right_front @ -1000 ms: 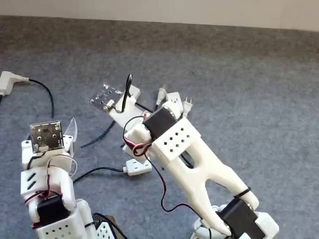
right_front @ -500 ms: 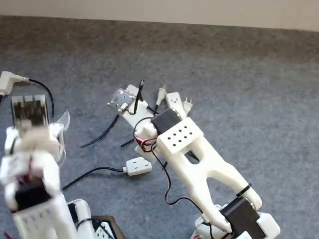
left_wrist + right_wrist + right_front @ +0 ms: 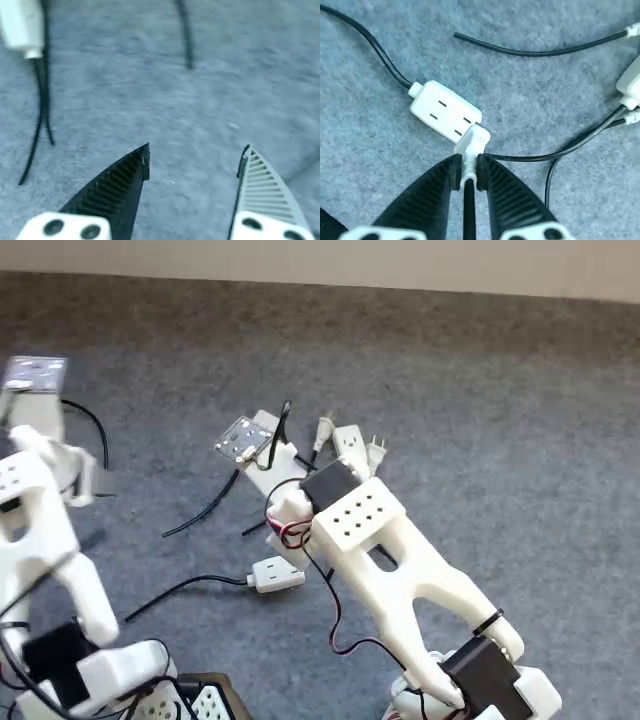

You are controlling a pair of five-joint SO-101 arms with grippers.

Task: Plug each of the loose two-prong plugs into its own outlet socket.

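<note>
My right gripper point(image 3: 467, 162) is shut on the cord end of a white two-prong plug point(image 3: 474, 140). The plug's head is held above the edge of a white outlet block point(image 3: 445, 111) that shows two pairs of slots facing up. In the high view the right arm point(image 3: 370, 530) stretches over the middle of the mat. My left gripper point(image 3: 195, 152) hangs open above bare carpet, with a white plug body point(image 3: 20, 25) and its black cord farther off. The left arm point(image 3: 40, 510) stands raised at the left edge.
A further white outlet point(image 3: 350, 443) with loose plugs point(image 3: 377, 450) beside it lies behind the right arm. Black cords point(image 3: 200, 510) run across the grey carpet, one with a loose end point(image 3: 456, 35). The far right of the mat is open carpet point(image 3: 520, 420).
The left arm has lowered and swung toward the far left. The right arm shifted slightly right a second ago and has held still since, with the plug in its gripper.
</note>
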